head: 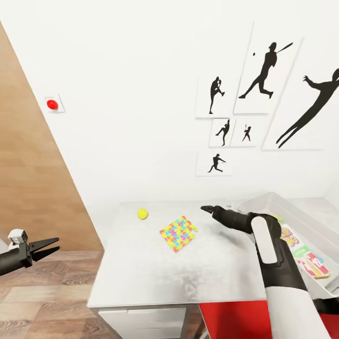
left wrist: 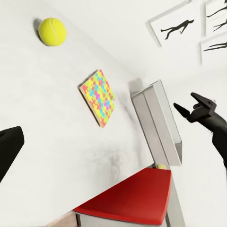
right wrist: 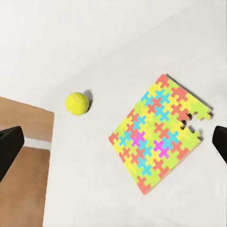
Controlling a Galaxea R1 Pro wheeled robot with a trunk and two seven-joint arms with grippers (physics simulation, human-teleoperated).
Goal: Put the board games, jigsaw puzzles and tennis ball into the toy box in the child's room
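On the light grey table (head: pixel 141 278) lie the tennis ball (head: pixel 142 213) and a multicolour jigsaw puzzle (head: pixel 178 233); a yellow-green edge sticks out at one side of the puzzle. My right gripper (head: pixel 209 208) hovers open just right of the puzzle, holding nothing. The right wrist view looks down on the puzzle (right wrist: pixel 158 135) and ball (right wrist: pixel 77 103) between wide-spread fingers. The toy box (head: pixel 301 214) stands at the table's right end with flat printed board games (head: pixel 311 265) inside. My left gripper (head: pixel 47 247) is open and empty, off the table's left end above the floor.
A red chair (head: pixel 235 320) is tucked under the table's near edge. A wooden door (head: pixel 28 179) and a red wall button (head: pixel 52 104) are on the left. Black silhouette pictures (head: pixel 263 75) hang above the table. Pale drawers (head: pixel 141 322) sit below the top.
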